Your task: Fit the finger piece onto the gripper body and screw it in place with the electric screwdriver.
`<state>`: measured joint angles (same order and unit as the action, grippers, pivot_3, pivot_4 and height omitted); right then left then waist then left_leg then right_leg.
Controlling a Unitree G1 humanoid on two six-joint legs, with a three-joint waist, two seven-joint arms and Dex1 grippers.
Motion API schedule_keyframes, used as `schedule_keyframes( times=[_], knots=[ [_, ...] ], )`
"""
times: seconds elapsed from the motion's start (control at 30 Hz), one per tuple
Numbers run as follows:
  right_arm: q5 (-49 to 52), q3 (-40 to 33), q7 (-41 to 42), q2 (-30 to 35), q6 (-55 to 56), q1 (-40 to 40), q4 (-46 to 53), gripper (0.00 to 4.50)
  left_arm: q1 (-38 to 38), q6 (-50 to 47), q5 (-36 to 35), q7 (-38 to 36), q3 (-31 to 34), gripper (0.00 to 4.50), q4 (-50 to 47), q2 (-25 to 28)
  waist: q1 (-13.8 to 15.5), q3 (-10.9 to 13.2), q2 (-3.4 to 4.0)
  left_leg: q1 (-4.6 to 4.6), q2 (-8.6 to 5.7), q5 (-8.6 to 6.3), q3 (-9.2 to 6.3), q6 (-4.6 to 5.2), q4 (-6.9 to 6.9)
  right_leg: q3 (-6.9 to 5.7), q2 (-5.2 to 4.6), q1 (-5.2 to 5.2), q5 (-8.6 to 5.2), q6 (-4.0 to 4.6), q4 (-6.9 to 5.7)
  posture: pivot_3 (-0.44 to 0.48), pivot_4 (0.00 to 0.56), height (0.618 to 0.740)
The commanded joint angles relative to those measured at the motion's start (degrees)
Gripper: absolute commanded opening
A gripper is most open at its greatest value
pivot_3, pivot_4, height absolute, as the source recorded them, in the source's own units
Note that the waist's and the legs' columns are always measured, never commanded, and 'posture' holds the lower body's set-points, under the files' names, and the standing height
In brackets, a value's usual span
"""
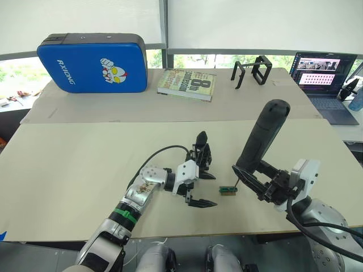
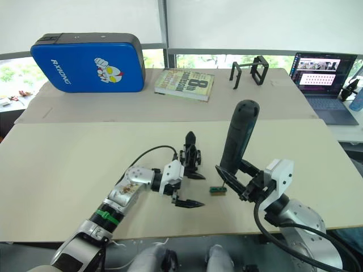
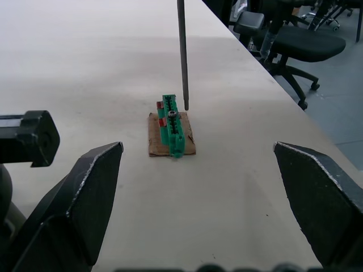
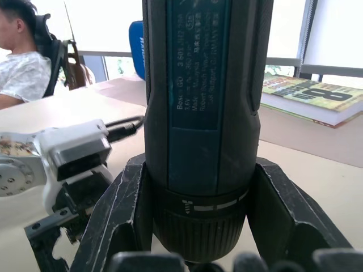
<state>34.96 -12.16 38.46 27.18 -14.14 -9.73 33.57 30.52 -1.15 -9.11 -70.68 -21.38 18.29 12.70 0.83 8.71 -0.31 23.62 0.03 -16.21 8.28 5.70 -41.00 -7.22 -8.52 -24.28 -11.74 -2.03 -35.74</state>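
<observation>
Table (image 1: 68,170) pale, w/ blue case (image 1: 93,62), book (image 1: 187,84) (windows behind); right hand (image 1: 255,182) grips electric screwdriver (image 1: 262,139), left hand (image 1: 199,187) wide.

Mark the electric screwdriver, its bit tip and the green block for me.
electric screwdriver (image 1: 262,136): left eye view, mid-body.
bit tip (image 3: 185,105): left wrist view, lower end of metal shaft.
green block (image 3: 172,127): left wrist view, top face.

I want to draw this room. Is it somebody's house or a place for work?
Probably a workplace, like an office or lab: a laptop sits on a table, office chairs stand nearby, and a big window has roller blinds.
</observation>
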Motion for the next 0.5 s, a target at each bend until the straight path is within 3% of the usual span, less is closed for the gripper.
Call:
schedule_keyframes(
  times=[0.03, 0.5],
  knots=[
    [0.39, -1.55, 0.99, -0.61, 3.77, 0.17, 1.26, 1.9, 0.79, 1.43, -0.08, -0.1, -0.02, 4.5, -0.82, -0.4, 0.0, 0.0, 0.0, 0.0, 0.0, 0.0, 0.0, 0.0, 0.0, 0.0, 0.0, 0.0, 0.0, 0.0, 0.0, 0.0, 0.15, 0.74],
    [2.48, -1.63, -0.88, 0.36, 1.86, 1.62, 4.94, 1.9, 0.6, 1.63, 0.12, 0.1, -0.11, 4.5, -0.72, -0.42, 0.03, 0.0, 0.0, 0.0, 0.0, 0.0, -0.01, 0.0, 0.0, 0.0, 0.0, 0.0, 0.0, 0.0, 0.0, 0.0, 0.15, 0.74]
  ],
)
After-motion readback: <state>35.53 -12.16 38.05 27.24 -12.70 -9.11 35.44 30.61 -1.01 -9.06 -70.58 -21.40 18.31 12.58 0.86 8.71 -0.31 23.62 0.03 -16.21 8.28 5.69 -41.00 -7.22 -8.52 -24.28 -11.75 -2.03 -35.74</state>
